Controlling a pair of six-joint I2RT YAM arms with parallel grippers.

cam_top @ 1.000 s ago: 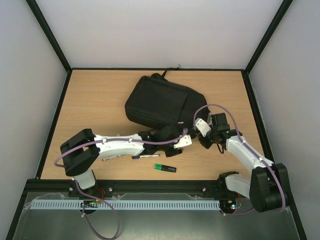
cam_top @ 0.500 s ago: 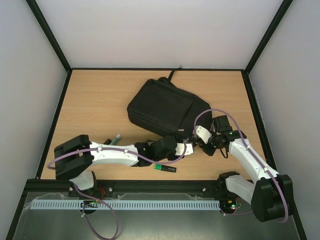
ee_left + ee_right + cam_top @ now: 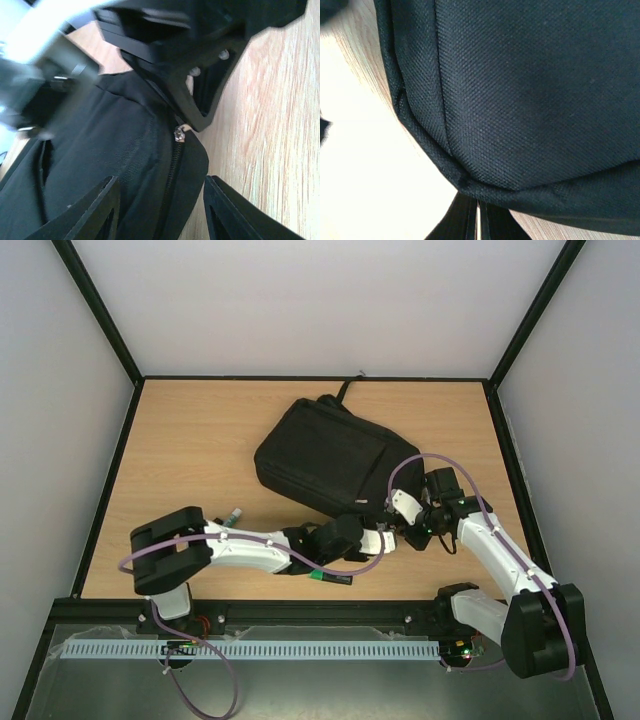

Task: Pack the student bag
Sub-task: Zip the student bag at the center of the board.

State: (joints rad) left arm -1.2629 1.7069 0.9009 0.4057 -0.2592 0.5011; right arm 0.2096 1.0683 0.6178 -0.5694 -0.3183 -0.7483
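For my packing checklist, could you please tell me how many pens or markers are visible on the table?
2. A green-tipped pen pokes out behind the left arm; a green-and-black marker lies near the table's front edge, partly under that arm. Others may be hidden beneath it.

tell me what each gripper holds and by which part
Cannot be told for sure. The left gripper is open around the backpack at its zip corner; the right gripper is shut against an edge seam, perhaps pinching fabric.

No writing, brand or number is legible anywhere; the student bag (image 3: 330, 455) shows plain black fabric; any print on the green marker (image 3: 335, 579) is too small to read.
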